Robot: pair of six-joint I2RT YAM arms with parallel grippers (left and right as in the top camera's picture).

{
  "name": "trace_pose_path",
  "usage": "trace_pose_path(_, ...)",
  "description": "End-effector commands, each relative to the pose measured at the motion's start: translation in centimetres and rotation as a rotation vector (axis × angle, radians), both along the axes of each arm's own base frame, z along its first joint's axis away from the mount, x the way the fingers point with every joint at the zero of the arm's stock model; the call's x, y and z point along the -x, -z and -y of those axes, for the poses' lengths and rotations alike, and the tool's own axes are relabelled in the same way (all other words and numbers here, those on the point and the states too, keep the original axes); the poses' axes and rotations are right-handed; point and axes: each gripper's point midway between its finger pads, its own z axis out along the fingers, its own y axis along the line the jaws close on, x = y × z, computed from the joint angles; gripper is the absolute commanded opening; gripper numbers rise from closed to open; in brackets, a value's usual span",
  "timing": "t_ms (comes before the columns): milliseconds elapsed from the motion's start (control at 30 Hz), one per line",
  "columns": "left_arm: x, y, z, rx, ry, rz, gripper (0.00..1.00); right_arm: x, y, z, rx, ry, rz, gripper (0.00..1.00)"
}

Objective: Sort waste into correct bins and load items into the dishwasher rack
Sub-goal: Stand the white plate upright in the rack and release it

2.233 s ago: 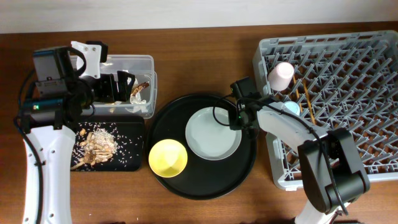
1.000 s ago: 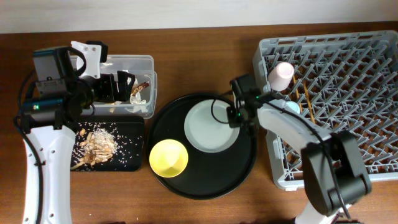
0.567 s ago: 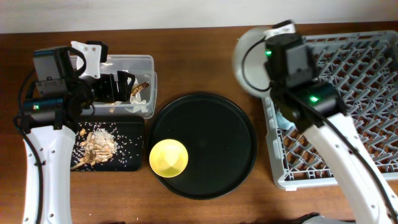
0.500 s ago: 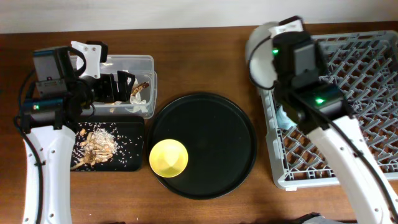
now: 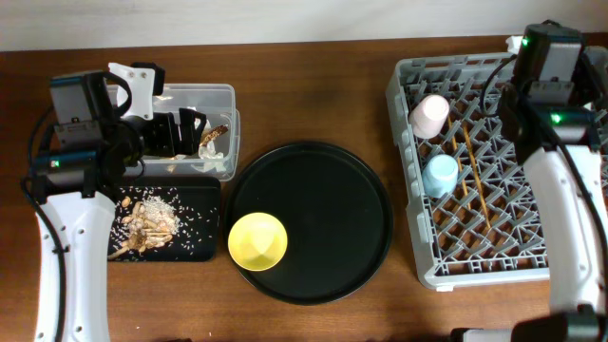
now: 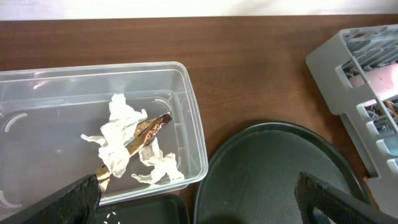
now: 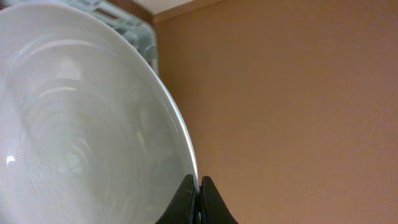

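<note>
Right wrist, plate (image 7: pixel 81 124) rim pinched between fingers (image 7: pixel 181 207)

You're working on a dark brown wooden table (image 5: pixel 313 95) with a smooth, slightly glossy top and grain running left to right. Along its far edge you'll see a pale strip (image 5: pixel 237 19), plain and off-white. It is most likely a wall, though too little of it shows to be sure. The left wrist view gives you the same wood and white band. From the right wrist, a flat tan surface (image 7: pixel 298 112) fills the right side, out of focus. The light falls soft and even across the wood.
</note>
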Motion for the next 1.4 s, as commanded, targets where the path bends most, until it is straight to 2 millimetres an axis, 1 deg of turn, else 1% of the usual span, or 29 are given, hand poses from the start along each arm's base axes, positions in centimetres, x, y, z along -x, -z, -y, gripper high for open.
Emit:
trace_pose_path(0, -0.1, -0.8, -0.2, -0.013, 0.001, 0.025, 0.99, -2.1, 3.1, -0.4, -0.031, -0.041, -0.062, 0.04)
trace_pose_path(67, -0.1, -0.8, -0.2, -0.013, 0.001, 0.025, 0.99, -2.9, 4.7, -0.7, -0.036, -0.050, -0.098, 0.04)
trace_pose_path(100, -0.1, -0.8, -0.2, -0.013, 0.001, 0.025, 0.99, -3.9, 6.5, -1.2, -0.044, -0.067, -0.135, 0.04)
trace_pose_path(233, -0.1, -0.8, -0.2, -0.013, 0.001, 0.025, 0.99, -4.9, 8.0, -1.8, -0.048, -0.083, -0.156, 0.04)
trace_pose_path(267, -0.1, -0.8, -0.2, -0.013, 0.001, 0.025, 0.99, -5.5, 8.7, -2.5, -0.074, -0.115, -0.158, 0.04)
trace_pose_path(333, -0.1, -0.8, -0.2, -0.013, 0.001, 0.025, 0.99, -5.9, 9.2, -3.0, -0.099, -0.143, -0.156, 0.04)
trace_pose_path(500, -0.1, -0.8, -0.2, -0.013, 0.001, 0.025, 0.99, -6.5, 9.3, -3.8, -0.140, -0.172, -0.123, 0.04)
trace_pose_path(533, -0.1, -0.8, -0.2, -0.013, 0.001, 0.025, 0.99, -6.7, 9.4, -4.0, -0.156, -0.181, -0.114, 0.16)
trace_pose_path(567, -0.1, -0.8, -0.2, -0.013, 0.001, 0.025, 0.99, -6.9, 9.6, -4.3, -0.177, -0.191, -0.104, 0.18)
trace_pose_path(700, -0.1, -0.8, -0.2, -0.013, 0.001, 0.025, 0.99, -7.2, 9.9, -4.9, -0.235, -0.196, -0.064, 0.18)
trace_pose_path(767, -0.1, -0.8, -0.2, -0.013, 0.001, 0.025, 0.99, -7.2, 9.9, -5.0, -0.245, -0.190, -0.053, 0.22)
trace_pose_path(833, -0.1, -0.8, -0.2, -0.013, 0.001, 0.025, 0.99, -7.3, 9.8, -5.0, -0.244, -0.191, -0.045, 0.29)
trace_pose_path(867, -0.1, -0.8, -0.2, -0.013, 0.001, 0.025, 0.99, -7.4, 9.7, -4.9, -0.250, -0.186, -0.033, 0.38)
trace_pose_path(900, -0.1, -0.8, -0.2, -0.013, 0.001, 0.025, 0.99, -7.5, 9.6, -4.9, -0.261, -0.175, -0.008, 0.45)
trace_pose_path(967, -0.1, -0.8, -0.2, -0.013, 0.001, 0.025, 0.99, -7.6, 9.0, -4.8, -0.268, -0.158, 0.030, 0.51)
trace_pose_path(1000, -0.1, -0.8, -0.2, -0.013, 0.001, 0.025, 0.99, -7.5, 8.5, -4.9, -0.268, -0.162, 0.043, 0.53)
trace_pose_path(1033, -0.1, -0.8, -0.2, -0.013, 0.001, 0.025, 0.99, -7.4, 7.5, -4.9, -0.275, -0.158, 0.081, 0.56)
trace_pose_path(1067, -0.1, -0.8, -0.2, -0.013, 0.001, 0.025, 0.99, -7.3, 6.3, -5.0, -0.301, -0.140, 0.150, 0.59)
trace_pose_path(1133, -0.1, -0.8, -0.2, -0.013, 0.001, 0.025, 0.99, -6.9, 4.2, -5.4, -0.371, -0.102, 0.288, 0.68)
trace_pose_path(1167, -0.1, -0.8, -0.2, -0.013, 0.001, 0.025, 0.99, -6.6, 3.0, -6.0, -0.432, -0.097, 0.362, 0.69)
trace_pose_path(1200, -0.1, -0.8, -0.2, -0.013, 0.001, 0.025, 0.99, -6.2, 2.2, -7.4, -0.504, -0.120, 0.398, 0.69)
trace_pose_path(1233, -0.1, -0.8, -0.2, -0.013, 0.001, 0.025, 0.99, -5.8, 1.9, -8.7, -0.567, -0.152, 0.402, 0.69)
trace_pose_path(1300, -0.1, -0.8, -0.2, -0.013, 0.001, 0.025, 0.99, -4.4, 2.0, -12.8, -0.756, -0.221, 0.376, 0.69)
trace_pose_path(1367, -0.1, -0.8, -0.2, -0.013, 0.001, 0.025, 0.99, -2.4, 2.9, -17.1, -0.959, -0.254, 0.306, 0.69)
